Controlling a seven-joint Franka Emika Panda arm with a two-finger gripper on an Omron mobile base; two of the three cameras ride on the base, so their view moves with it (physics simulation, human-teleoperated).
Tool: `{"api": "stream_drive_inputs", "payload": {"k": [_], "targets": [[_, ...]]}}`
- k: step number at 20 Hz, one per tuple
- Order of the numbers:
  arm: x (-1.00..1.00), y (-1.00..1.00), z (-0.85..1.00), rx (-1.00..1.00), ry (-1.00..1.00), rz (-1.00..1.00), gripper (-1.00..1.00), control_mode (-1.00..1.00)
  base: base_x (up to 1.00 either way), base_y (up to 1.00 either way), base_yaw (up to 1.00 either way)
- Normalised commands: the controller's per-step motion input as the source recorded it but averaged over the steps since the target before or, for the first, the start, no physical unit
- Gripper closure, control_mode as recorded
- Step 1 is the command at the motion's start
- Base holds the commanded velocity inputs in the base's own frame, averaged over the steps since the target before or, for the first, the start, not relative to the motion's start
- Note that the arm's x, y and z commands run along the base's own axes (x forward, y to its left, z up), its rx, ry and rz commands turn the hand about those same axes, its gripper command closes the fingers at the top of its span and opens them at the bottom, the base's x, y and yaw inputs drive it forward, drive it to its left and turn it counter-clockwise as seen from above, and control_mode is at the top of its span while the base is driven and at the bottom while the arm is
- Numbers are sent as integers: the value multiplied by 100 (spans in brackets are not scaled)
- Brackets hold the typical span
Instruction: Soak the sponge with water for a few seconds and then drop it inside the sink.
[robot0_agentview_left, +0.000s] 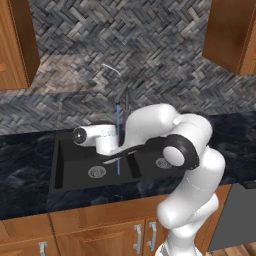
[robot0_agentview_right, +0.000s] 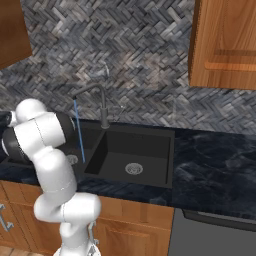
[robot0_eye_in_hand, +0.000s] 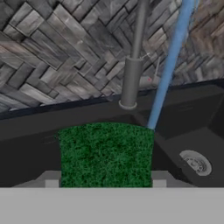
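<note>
I had the gripper closed on the sponge, its green scrub face filling the space between the fingers, held above the sink. The water ran down just off the sponge's upper right corner, touching or barely missing it; I could not tell which. My worry was that the sponge sat beside the stream rather than under it, so it might stay dry, and nudging it across could knock the hand into the faucet, which stood straight ahead of the fingers. A drain lay below and to the right, with the herringbone backsplash behind everything.
</note>
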Motion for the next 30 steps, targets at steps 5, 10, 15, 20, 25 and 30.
{"api": "stream_drive_inputs", "payload": {"k": [5,10,15,20,25,30], "targets": [[-18,22,16,19,23,20,100,-100,0,0,0],[-1,24,7,5,31,19,100,-100,0,0,0],[12,19,0,0,36,14,100,-100,0,0,0],[21,24,0,0,33,11,100,-100,0,0,0],[27,20,0,0,19,5,100,-100,0,0,0],[1,27,0,-6,-3,0,100,-100,0,0,0]]}}
